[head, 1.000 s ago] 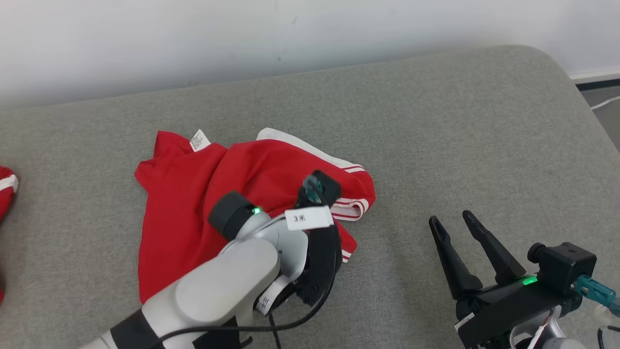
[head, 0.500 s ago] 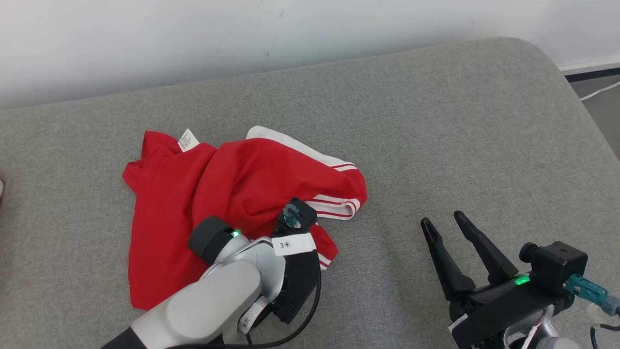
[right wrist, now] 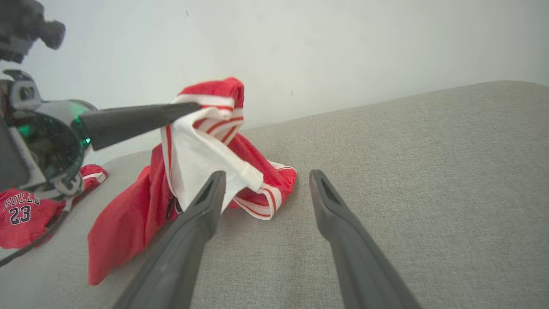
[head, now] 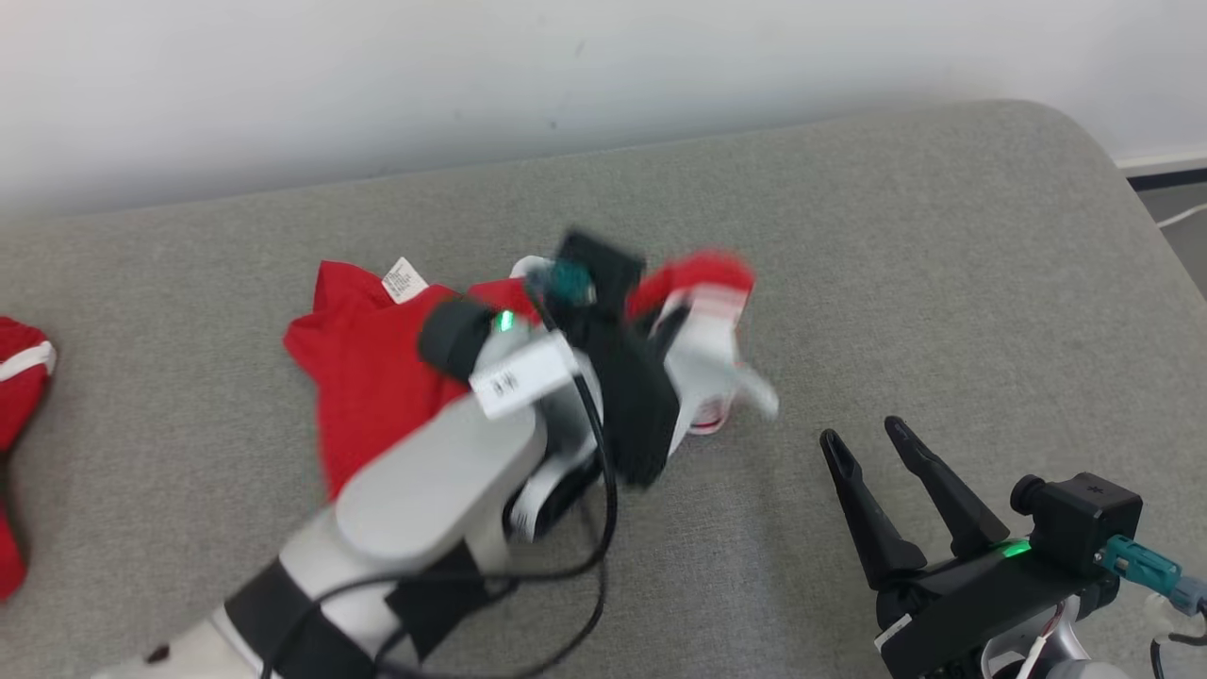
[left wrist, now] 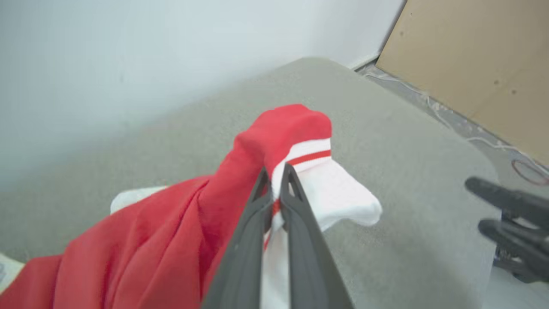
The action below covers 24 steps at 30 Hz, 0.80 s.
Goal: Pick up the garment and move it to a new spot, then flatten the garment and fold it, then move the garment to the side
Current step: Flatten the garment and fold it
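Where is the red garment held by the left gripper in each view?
Head view: red garment left of centre on the grey cushion, its right end blurred.
Left wrist view: garment centre to lower left, pinched by the left gripper.
Right wrist view: garment left of centre, one end raised.
Shared landmark: the open right gripper.

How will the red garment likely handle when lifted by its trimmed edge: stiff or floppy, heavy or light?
Probably very floppy: the red garment hangs in loose folds from the left gripper, its lower part resting on the grey cushion. Likely light, since a narrow pinch at the striped hem holds it up. It may drag rather than keep shape.
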### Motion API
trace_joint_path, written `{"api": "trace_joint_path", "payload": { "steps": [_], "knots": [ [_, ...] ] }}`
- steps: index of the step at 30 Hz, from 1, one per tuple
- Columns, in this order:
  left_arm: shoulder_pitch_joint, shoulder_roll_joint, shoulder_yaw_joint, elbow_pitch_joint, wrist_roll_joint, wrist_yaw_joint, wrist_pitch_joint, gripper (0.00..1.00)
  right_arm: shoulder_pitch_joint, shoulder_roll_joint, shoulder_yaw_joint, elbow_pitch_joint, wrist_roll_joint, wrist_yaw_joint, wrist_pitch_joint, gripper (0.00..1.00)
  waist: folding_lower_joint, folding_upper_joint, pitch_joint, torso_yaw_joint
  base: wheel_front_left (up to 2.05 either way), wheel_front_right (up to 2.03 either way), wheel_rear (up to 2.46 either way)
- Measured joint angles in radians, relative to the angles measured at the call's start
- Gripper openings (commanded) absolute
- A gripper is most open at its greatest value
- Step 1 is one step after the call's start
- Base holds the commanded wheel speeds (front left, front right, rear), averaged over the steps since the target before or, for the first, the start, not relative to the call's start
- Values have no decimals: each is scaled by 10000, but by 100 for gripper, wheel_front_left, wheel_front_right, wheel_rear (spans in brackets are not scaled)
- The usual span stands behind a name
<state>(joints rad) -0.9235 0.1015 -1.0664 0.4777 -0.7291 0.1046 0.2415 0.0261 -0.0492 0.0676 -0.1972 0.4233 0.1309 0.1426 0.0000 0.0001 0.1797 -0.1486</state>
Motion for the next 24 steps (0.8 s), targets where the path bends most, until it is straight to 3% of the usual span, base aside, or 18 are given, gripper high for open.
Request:
{"api": "trace_joint_path", "payload": {
  "steps": [7,12,19,24],
  "knots": [
    [-1513,-410,836,-500,-309,-336,-1298,0,54,0,140,102,2,0,71,100,0,0,-327,122,0,0,0],
    [-2605,-466,1444,-771,-598,-328,-2274,0,135,2,343,219,19,0,69,100,-1,-1,-622,30,0,0,0],
    [-3570,-516,1979,-984,-1584,201,-3375,0,276,0,418,263,77,0,-2,100,-2,-2,-847,-283,0,0,0],
    [-2964,-499,1829,-219,-2098,408,-3212,0,263,0,278,186,125,0,-107,100,-2,-2,-678,-241,0,0,0]
  ]
}}
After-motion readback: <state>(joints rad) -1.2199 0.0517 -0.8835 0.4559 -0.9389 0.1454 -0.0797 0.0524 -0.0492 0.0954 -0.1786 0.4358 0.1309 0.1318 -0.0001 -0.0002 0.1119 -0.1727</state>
